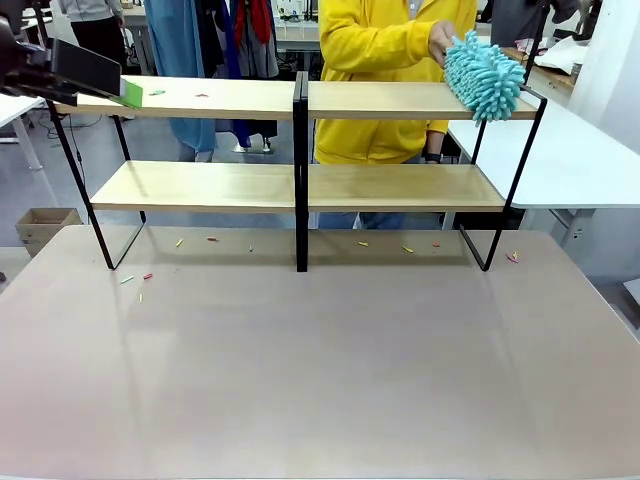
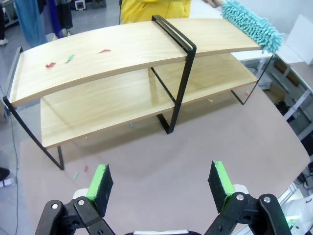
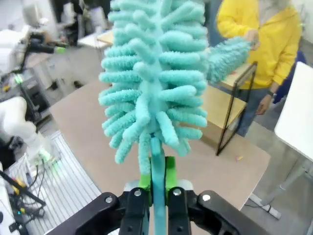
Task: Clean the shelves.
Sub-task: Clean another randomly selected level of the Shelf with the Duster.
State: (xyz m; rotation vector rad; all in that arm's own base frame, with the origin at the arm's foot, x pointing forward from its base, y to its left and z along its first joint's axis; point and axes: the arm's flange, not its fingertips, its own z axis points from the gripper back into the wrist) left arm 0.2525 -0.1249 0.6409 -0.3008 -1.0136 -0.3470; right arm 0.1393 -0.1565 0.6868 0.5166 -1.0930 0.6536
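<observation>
**A:** Why's the teal duster (image 3: 151,83) gripped so low?

**B:** Handle's clamped between the right gripper's (image 3: 157,178) fingers, probably so the head's free for the shelves (image 1: 200,185) at the counter's (image 1: 320,380) far side. The left gripper's (image 2: 161,183) fingers are spread, nothing held.

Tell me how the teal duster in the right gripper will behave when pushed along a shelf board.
The teal duster probably feels light for its bulk: its head is all fluffy chenille strands. Those should flatten and drag softly rather than slide. Its thin handle, pinched in the right gripper, may flex or twist under sideways load.
</observation>
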